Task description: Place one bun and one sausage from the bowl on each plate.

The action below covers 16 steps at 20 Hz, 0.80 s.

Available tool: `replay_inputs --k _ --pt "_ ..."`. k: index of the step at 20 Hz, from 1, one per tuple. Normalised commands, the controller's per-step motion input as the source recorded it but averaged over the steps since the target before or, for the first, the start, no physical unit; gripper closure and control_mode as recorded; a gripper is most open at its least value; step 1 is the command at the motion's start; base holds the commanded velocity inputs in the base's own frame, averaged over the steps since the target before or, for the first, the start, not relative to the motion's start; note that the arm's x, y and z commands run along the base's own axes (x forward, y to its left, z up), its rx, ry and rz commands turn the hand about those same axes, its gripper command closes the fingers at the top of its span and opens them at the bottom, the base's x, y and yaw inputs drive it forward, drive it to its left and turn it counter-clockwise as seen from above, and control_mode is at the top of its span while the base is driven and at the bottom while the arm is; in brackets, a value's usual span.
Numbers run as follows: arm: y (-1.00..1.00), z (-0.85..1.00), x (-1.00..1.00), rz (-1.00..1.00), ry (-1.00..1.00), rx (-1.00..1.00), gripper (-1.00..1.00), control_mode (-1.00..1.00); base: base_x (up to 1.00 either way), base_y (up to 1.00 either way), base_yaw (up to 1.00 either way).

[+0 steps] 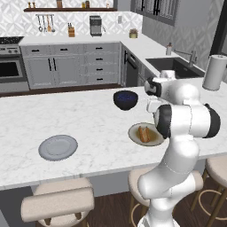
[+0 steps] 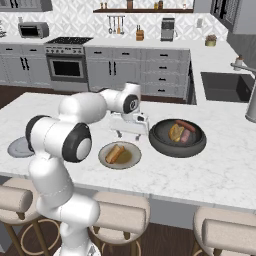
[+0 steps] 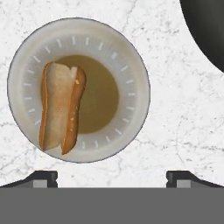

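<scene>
The two-finger gripper (image 3: 112, 177) hangs with jaws spread wide and empty above the cream-rimmed round plate with a brownish centre (image 3: 127, 61). A golden-tan oblong bun (image 3: 60, 107) lies on that plate. The glossy dark bowl (image 2: 165, 142), beside the plate, contains another bun (image 2: 175, 132) and a pinkish-red sausage (image 2: 186, 125). The plain grey plate (image 1: 57, 147) sits well apart from the cream one.

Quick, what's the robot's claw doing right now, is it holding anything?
Gripper: open, fingers spread wide, holding nothing; it hovers above the plate where a bun lies.
</scene>
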Motion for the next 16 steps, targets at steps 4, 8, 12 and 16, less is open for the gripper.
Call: replay_inputs --k 4,8,12,16 --pt "-0.73 0.42 -0.30 0.00 -0.35 0.02 -1.00 -1.00 0.00 0.00 0.00" --pt "-0.60 0.57 -0.20 0.00 -0.18 0.00 -1.00 -1.00 0.00 0.00 0.00" --pt "-0.56 0.44 -0.03 -0.02 -0.15 0.00 -1.00 -1.00 0.00 0.00 0.00" --pt "-0.34 0.19 0.06 -0.02 -0.14 0.00 -1.00 -1.00 0.00 0.00 0.00"
